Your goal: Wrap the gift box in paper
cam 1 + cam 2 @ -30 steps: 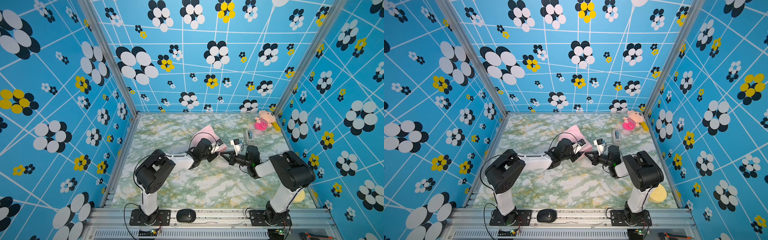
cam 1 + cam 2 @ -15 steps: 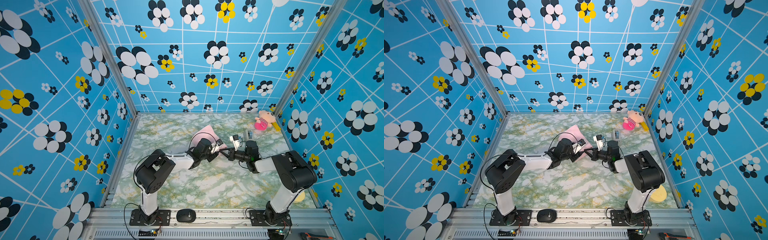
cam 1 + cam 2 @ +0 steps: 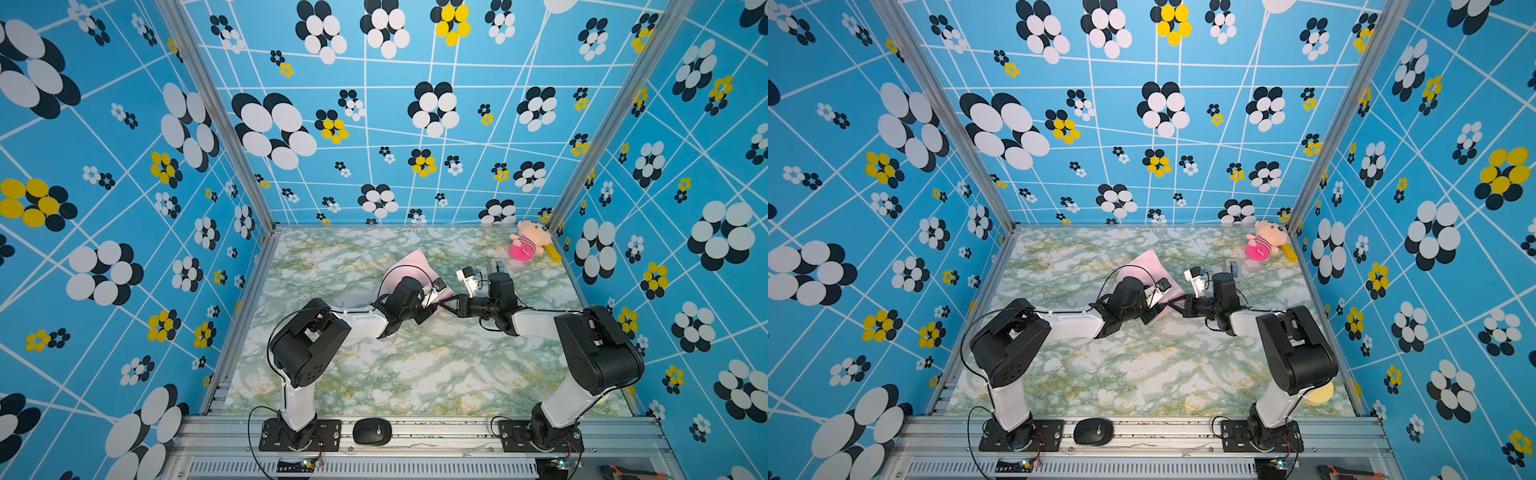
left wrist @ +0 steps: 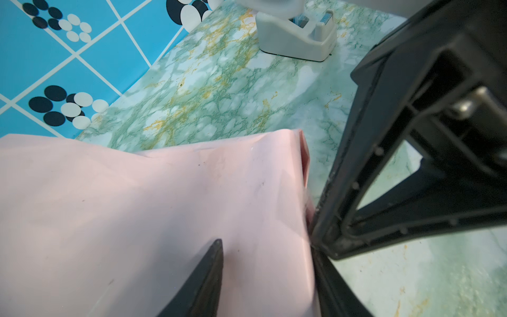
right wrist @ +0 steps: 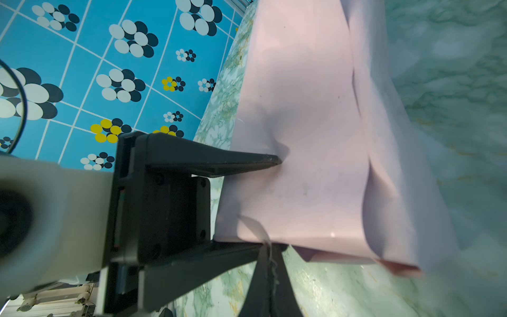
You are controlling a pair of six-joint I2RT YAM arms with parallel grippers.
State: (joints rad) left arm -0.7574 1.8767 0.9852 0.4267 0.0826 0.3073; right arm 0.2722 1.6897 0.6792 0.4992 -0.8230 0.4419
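Note:
The paper point(image 3: 409, 266) point(image 3: 1144, 266) lies pale pink side out, folded into a bundle on the marble table. The gift box is hidden. My left gripper point(image 3: 430, 308) point(image 3: 1153, 311) clamps the bundle's near end: in the right wrist view one finger point(image 5: 247, 162) presses on its top face and the other point(image 5: 205, 260) runs along its edge. My right gripper point(image 5: 270, 249) point(image 3: 444, 305) is shut, its tips at the bundle's corner point(image 4: 307, 208). A thin clear strip of tape point(image 5: 253, 226) curls from the tips onto the paper.
A grey tape dispenser point(image 4: 299, 41) point(image 3: 500, 266) stands behind the right wrist. A plush toy point(image 3: 528, 245) and a yellow stick point(image 3: 552, 251) sit in the back right corner. A black mouse point(image 3: 372, 432) rests on the front rail.
The right arm's wrist has swung toward the back and its shut tips have closed in on the bundle's corner. The left arm has held still.

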